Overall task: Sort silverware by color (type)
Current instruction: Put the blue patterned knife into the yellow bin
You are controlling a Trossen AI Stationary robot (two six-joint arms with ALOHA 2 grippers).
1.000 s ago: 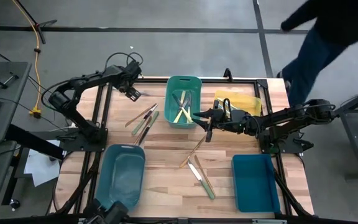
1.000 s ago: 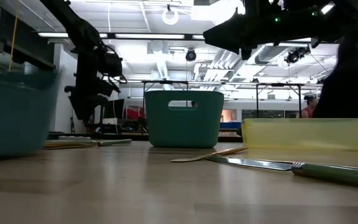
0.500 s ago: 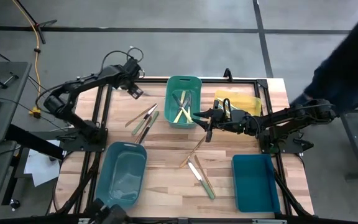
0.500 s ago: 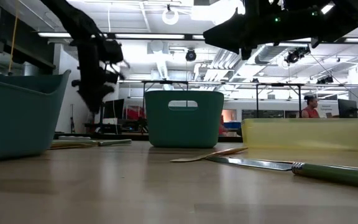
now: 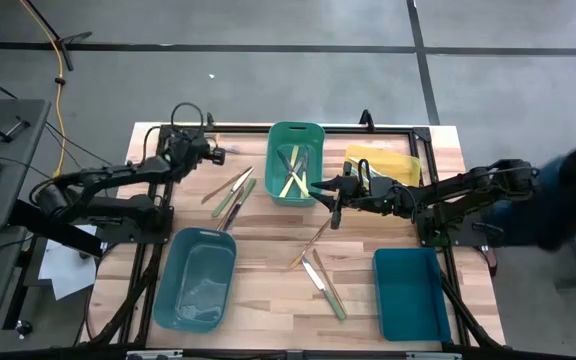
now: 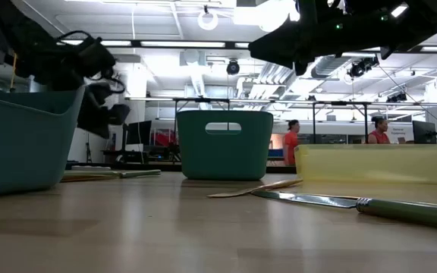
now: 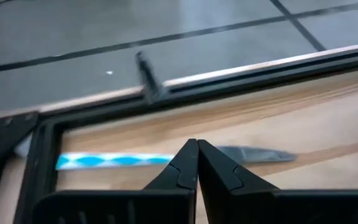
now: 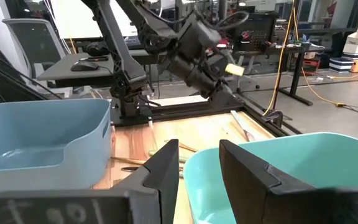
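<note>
**Sorting partly done — loose pieces remain**

Several silverware [image 5: 293, 172] pieces lie in the green bin [image 5: 295, 133]; others — apparently seven or so — remain on the table [image 5: 268, 235]. Left gripper [image 7: 197, 163] is shut, empty, at the far-left corner. Right gripper [image 8: 199, 163] hovers partly open, empty, beside the bin.

Smooth wooden table [image 5: 268, 240], glossy plastic bins [image 5: 295, 165], shiny metal-bladed silverware [image 6: 355, 203]

Open-plan robotics lab: workstation desks [image 8: 98, 67], exposed ceiling ducts [image 6: 203, 72].
</note>
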